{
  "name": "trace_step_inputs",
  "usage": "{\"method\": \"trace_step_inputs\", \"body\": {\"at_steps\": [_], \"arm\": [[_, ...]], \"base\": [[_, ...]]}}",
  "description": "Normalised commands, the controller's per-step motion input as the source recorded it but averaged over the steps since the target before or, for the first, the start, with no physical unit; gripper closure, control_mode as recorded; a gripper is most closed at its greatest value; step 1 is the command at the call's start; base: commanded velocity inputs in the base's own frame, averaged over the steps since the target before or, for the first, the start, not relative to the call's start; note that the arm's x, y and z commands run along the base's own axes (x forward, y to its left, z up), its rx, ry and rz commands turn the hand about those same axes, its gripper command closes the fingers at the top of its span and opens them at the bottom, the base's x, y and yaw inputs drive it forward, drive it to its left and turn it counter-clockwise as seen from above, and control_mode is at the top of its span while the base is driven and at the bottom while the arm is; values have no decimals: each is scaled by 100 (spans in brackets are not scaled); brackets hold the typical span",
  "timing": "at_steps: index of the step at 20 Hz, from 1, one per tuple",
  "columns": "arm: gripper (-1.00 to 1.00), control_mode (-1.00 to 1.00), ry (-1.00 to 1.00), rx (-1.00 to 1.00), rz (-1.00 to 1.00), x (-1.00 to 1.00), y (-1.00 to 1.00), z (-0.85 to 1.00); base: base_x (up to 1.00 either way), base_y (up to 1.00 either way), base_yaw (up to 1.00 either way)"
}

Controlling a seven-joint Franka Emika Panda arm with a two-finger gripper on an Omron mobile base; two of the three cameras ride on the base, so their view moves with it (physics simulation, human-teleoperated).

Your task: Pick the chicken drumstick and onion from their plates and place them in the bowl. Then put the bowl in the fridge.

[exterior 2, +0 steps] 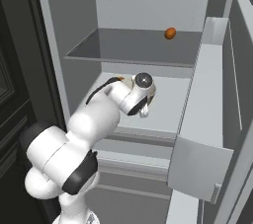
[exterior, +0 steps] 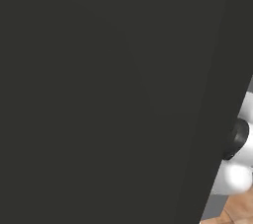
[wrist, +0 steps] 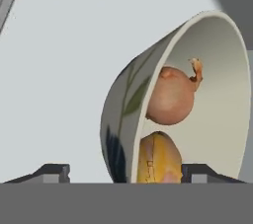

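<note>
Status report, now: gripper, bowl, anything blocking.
Gripper open, jaws either side of the bowl rim. Bowl inside the open fridge on a pale shelf, onion and drumstick in it. Nothing seen blocking.

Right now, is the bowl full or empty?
Not empty. In the hand view the bowl holds the onion with the chicken drumstick beside it, and the fingers stand apart on either side of its rim.
</note>
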Motion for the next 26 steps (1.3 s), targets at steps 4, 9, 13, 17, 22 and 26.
{"method": "trace_step_inputs", "body": {"at_steps": [4, 9, 13, 17, 22, 26], "arm": [[-100, -100, -2, 0, 3, -45, 1, 29], [-100, -100, -2, -10, 0, -67, 10, 17], [-100, -100, -1, -12, 0, -77, 14, 15], [-100, -100, -1, -13, 0, -80, 18, 17], [-100, -100, -5, -15, 14, -84, 24, 12], [-100, -100, -6, -19, 21, -81, 26, 10]], "base": [[0, 0, 0], [0, 0, 0], [0, 0, 0], [0, 0, 0], [0, 0, 0], [0, 0, 0]]}}
